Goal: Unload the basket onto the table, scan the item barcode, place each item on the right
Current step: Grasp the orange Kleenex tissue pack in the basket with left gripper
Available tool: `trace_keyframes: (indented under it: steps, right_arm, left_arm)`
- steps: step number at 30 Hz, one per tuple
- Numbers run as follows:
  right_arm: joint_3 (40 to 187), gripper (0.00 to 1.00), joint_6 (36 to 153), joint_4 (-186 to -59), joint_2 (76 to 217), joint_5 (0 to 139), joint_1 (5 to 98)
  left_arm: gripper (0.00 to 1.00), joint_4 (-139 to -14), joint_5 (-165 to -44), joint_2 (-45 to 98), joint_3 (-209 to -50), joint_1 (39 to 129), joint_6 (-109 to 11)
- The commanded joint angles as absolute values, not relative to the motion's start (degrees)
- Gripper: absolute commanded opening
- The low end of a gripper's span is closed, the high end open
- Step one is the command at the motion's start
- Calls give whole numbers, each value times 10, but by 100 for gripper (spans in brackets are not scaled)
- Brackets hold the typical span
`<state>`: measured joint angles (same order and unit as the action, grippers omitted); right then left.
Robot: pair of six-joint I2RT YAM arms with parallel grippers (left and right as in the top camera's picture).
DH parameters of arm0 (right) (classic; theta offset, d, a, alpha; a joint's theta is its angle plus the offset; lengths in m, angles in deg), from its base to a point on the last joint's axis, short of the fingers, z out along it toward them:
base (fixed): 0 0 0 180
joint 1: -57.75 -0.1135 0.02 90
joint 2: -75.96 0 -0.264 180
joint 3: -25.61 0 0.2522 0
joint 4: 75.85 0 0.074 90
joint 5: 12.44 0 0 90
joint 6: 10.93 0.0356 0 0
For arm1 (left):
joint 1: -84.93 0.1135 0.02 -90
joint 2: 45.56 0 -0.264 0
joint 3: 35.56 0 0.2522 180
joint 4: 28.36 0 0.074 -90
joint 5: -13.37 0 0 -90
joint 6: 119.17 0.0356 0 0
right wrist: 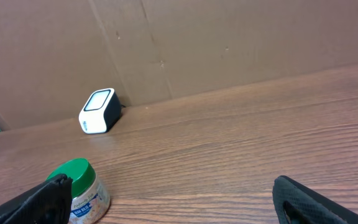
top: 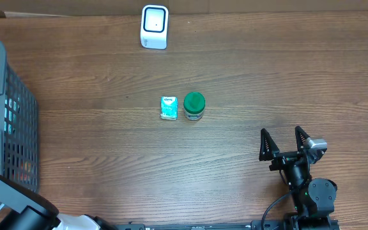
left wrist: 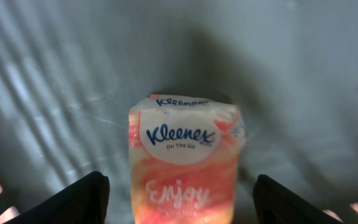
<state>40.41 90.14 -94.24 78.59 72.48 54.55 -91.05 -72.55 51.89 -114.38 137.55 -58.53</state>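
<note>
Item 1, Kleenex pack (left wrist: 182, 155): apparently lying on the floor of the basket (top: 18, 128), between the spread jaws of my left gripper (left wrist: 180, 182), which holds nothing and which I judge is lined up for a pick. Item 2, right gripper (top: 281, 133): wide open, empty, parked well apart from the scanner (top: 154, 27), leaving that lane free.

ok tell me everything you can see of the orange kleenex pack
The pack is a soft, plastic-wrapped tissue packet, orange and pink with a white top, printed "Kleenex On The Go" in a white oval and "Enjoy" below. It rests on a grey surface, inside the open left claw, whose fingers do not touch it.
</note>
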Motion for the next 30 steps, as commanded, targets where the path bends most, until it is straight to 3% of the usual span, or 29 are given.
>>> trace_keyframes:
  steps: [1,5,12,13,23,30]
  right_arm:
    - [398,100,899,-940,785,729,542]
    - [398,100,899,-940,785,729,542]
    - [398,100,899,-940,785,729,542]
    - [398,100,899,-940,785,729,542]
    - [398,100,899,-940,785,729,542]
    - [399,100,899,-940,785,729,542]
  left_arm:
    - [75,-893,-725,533,-1125,1378,-574]
    - [65,-883,-717,542,-1117,1378,-574]
    - [9,-885,-701,543,-1119,1378,-569]
    - [4,-886,-701,543,-1121,1378,-563]
    - [4,-983,-710,520,-1240,1378,-560]
    - [4,-1074,-807,455,-1418,1376,-560]
